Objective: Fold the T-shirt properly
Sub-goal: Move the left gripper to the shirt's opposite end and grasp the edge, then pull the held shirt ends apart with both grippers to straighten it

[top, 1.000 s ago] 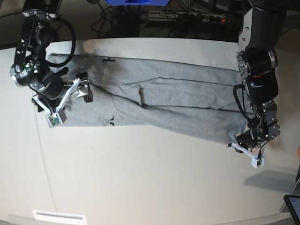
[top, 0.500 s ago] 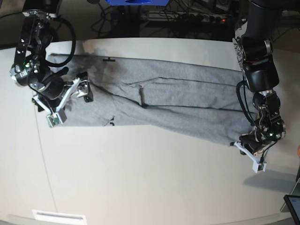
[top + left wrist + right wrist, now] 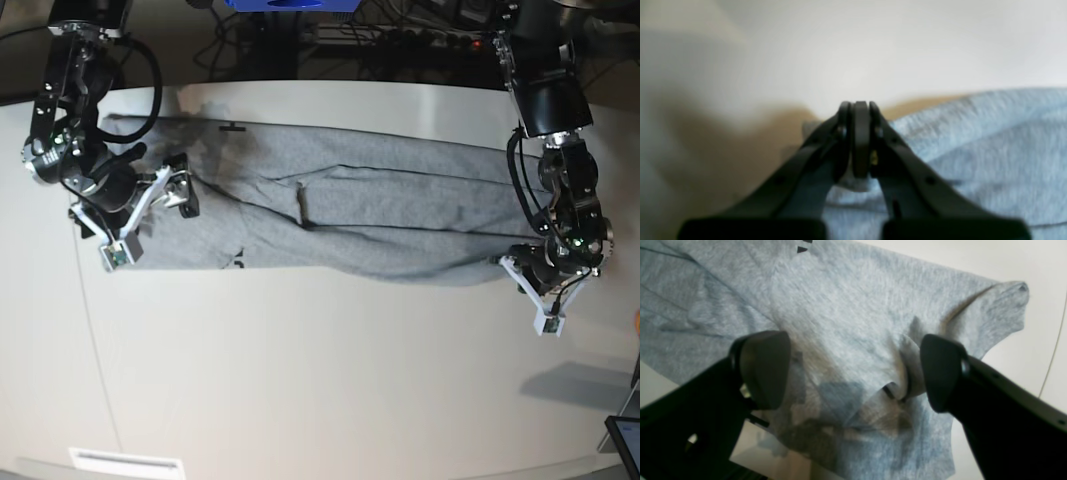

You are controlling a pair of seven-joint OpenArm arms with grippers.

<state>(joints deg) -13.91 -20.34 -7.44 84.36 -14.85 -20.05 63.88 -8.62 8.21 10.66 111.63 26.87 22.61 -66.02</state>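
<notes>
The heather-grey T-shirt (image 3: 380, 205) lies stretched across the white table (image 3: 320, 370), with creases along its length and a bit of black lettering near its front edge. At the shirt's right end my left gripper (image 3: 512, 266) is shut on the T-shirt's corner. In the left wrist view its jaws (image 3: 860, 140) are pressed together with grey cloth (image 3: 973, 150) bunched under them. My right gripper (image 3: 183, 188) hovers open over the shirt's left end. Its two fingers (image 3: 763, 370) stand wide apart above rumpled fabric (image 3: 857, 323), touching nothing.
Cables and a power strip (image 3: 440, 38) lie behind the table's far edge. A dark screen corner (image 3: 625, 436) shows at the lower right. A white label (image 3: 125, 462) sits at the table's front left edge.
My left gripper has shut on the shirt's right corner and moved toward the back of the table, pulling that corner up with it. The right arm has stayed still.
</notes>
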